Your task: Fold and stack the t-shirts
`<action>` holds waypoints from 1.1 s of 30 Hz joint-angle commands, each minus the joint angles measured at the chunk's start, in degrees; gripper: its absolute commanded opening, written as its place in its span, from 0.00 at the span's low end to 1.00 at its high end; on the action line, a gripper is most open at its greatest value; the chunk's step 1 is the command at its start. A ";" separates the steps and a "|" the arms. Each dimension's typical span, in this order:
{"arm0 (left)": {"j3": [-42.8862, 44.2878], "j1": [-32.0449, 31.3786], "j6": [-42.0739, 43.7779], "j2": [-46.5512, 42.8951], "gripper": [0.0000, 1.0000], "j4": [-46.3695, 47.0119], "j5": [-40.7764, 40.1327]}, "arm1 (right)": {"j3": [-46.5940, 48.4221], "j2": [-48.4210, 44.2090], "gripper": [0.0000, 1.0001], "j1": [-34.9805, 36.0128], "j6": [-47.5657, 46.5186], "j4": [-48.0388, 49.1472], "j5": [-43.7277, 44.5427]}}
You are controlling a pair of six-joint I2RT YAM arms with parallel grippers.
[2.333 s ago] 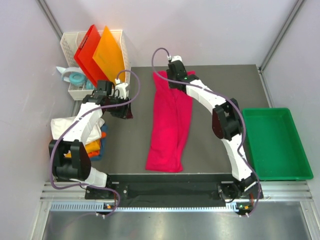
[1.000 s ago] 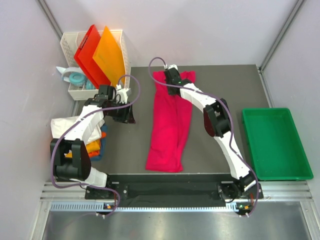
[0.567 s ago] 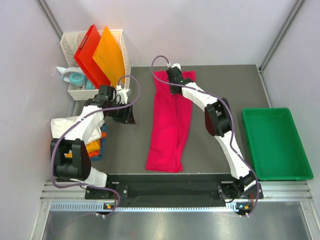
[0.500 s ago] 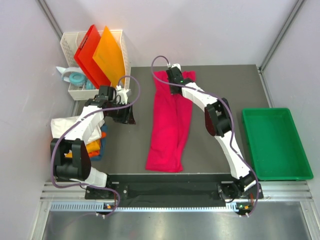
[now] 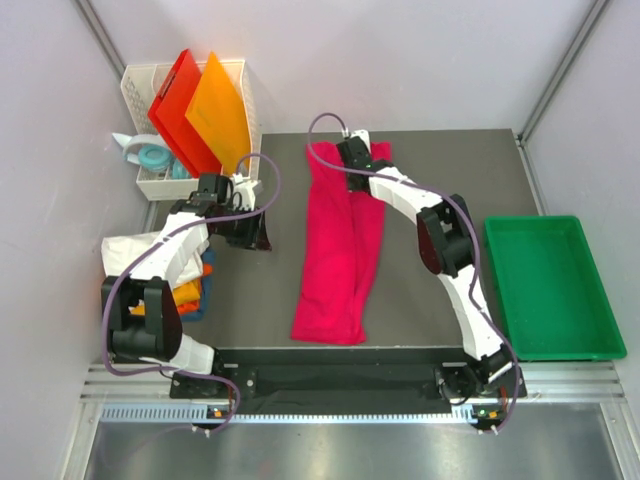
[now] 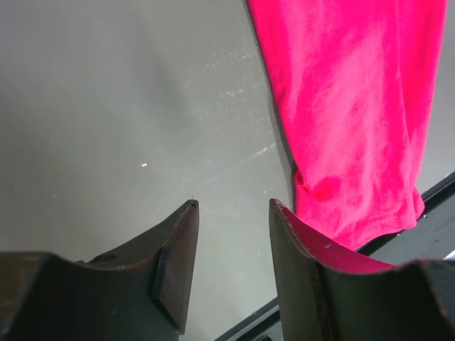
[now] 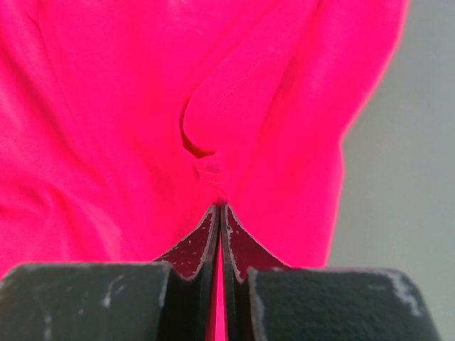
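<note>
Because the right gripper [image 7: 219, 207] pinches only a thin fold of the pink t-shirt [image 5: 340, 250], it may slip out, while the left gripper [image 6: 233, 207] hangs spread and empty.

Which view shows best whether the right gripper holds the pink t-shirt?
The right wrist view: the right gripper is shut on a fold of the pink t-shirt. The top view hides the jaws; the left wrist view shows mostly the desk.

Looking down past left gripper [image 6: 233, 206] at grey desk [image 6: 106, 106]. Holding fingers [image 6: 178, 263] apart, gripping nothing. Seeing crimson-pink t-shirt [image 6: 348, 106] lying flat at right, bunching slightly at its lower end just beside one finger. Catching dark desk edge at lower right.
</note>
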 commanded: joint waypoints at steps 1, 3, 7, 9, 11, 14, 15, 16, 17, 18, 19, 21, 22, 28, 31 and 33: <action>-0.31 0.20 0.18 -2.11 0.49 2.57 1.26 | -7.16 -8.63 0.00 -0.59 2.91 4.13 3.44; -0.31 0.20 0.18 -1.93 0.49 2.74 1.26 | -9.29 -10.22 0.00 -0.77 3.53 4.40 3.53; -0.23 0.20 -0.08 -1.23 0.49 2.92 1.78 | -11.40 -10.31 0.00 -1.65 5.29 2.82 3.54; -0.05 0.11 -0.17 -1.06 0.49 2.92 1.96 | -12.11 -10.31 0.00 -1.91 5.82 2.38 3.53; 0.04 0.11 -0.17 -0.79 0.49 2.92 1.96 | -13.25 -10.40 0.00 -2.18 6.52 2.29 3.53; 0.04 0.11 -0.17 -0.70 0.49 2.92 1.87 | -13.87 -10.05 0.00 -2.70 7.40 1.60 3.71; 0.04 0.11 -0.08 -0.70 0.49 2.92 2.05 | -13.70 -9.79 0.00 -2.79 7.58 1.24 3.62; -0.14 0.11 -0.08 -0.62 0.49 3.00 2.14 | -13.26 -9.70 0.00 -2.97 8.01 0.80 3.36; -0.14 0.29 -0.08 -0.53 0.49 3.01 2.22 | -13.69 -10.22 0.14 -2.97 7.76 2.71 3.10; -0.23 0.11 0.00 -0.53 0.49 3.01 2.57 | -14.65 -11.01 0.21 -2.97 7.23 4.91 2.14; -0.31 0.11 0.09 -0.44 0.49 3.01 2.84 | -16.14 -12.49 0.30 -2.97 6.18 6.85 1.43; -0.23 0.11 0.27 -0.53 0.50 2.92 3.46 | -11.80 -12.16 0.53 -2.97 5.30 7.05 0.90; -0.14 0.11 0.36 -0.53 0.50 3.00 3.80 | -9.24 -10.77 0.59 -2.97 5.21 5.91 0.98; 0.83 0.11 0.36 0.44 0.50 2.57 3.63 | 2.64 -7.16 0.65 -2.97 4.15 1.59 0.46; 0.74 0.11 0.27 0.70 0.50 2.65 3.37 | 4.05 -5.66 0.61 -3.14 3.71 1.94 -0.86; 0.65 0.11 0.01 1.05 0.50 3.09 3.11 | 5.98 -3.99 0.32 -3.75 4.49 1.24 -3.57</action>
